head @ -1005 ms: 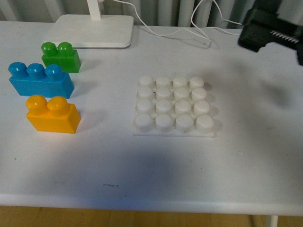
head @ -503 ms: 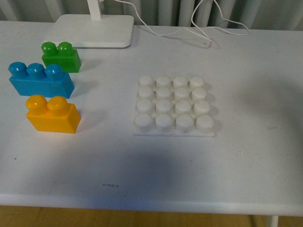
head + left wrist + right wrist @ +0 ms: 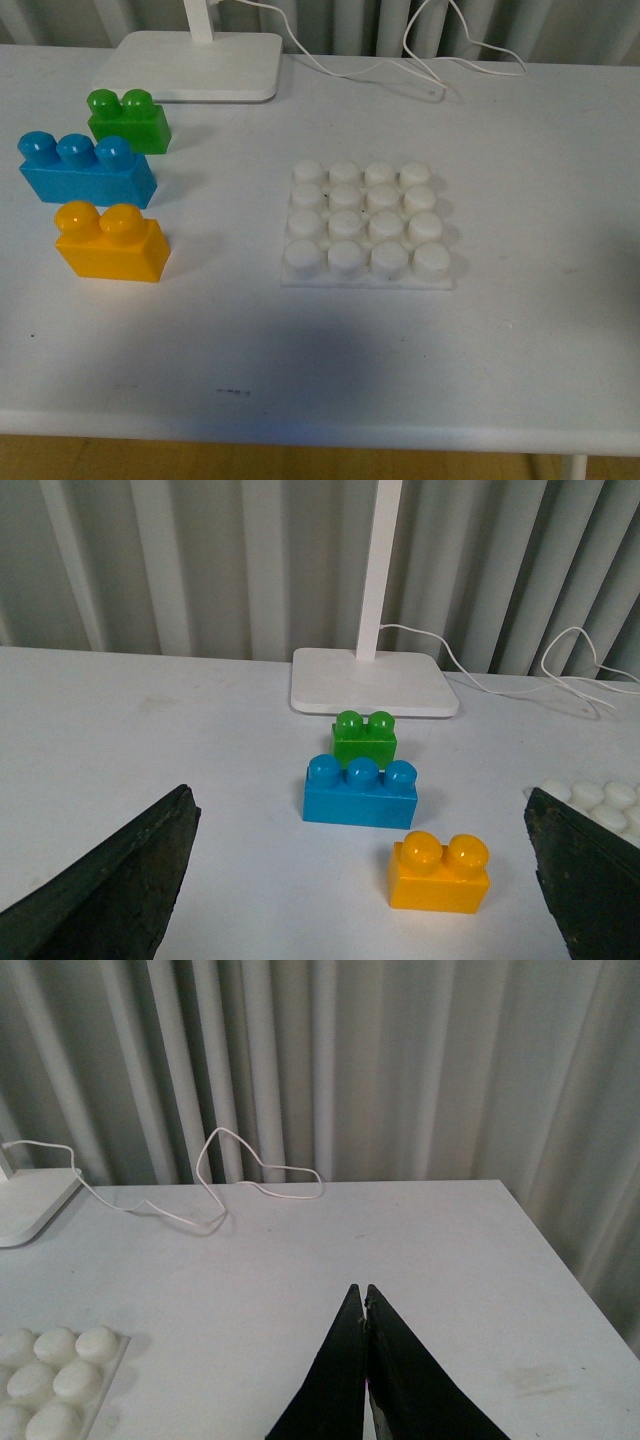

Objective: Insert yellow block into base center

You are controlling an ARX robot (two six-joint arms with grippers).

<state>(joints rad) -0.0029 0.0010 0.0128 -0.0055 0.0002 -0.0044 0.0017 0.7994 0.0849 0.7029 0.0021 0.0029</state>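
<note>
Pick-up not yet begun: the yellow block [image 3: 110,243] stands free on the table [image 3: 300,350], well left of the base [image 3: 368,228] — left gripper [image 3: 358,810] wide open facing it, right gripper [image 3: 362,1295] closed on nothing — so the left jaws must next straddle it.

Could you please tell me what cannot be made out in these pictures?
Front view: neither arm is in frame.
Left wrist view: the base is cut by the edge and the left pincer's finger.
Right wrist view: only a corner of the base shows.
The lamp has its head above every frame.
</note>
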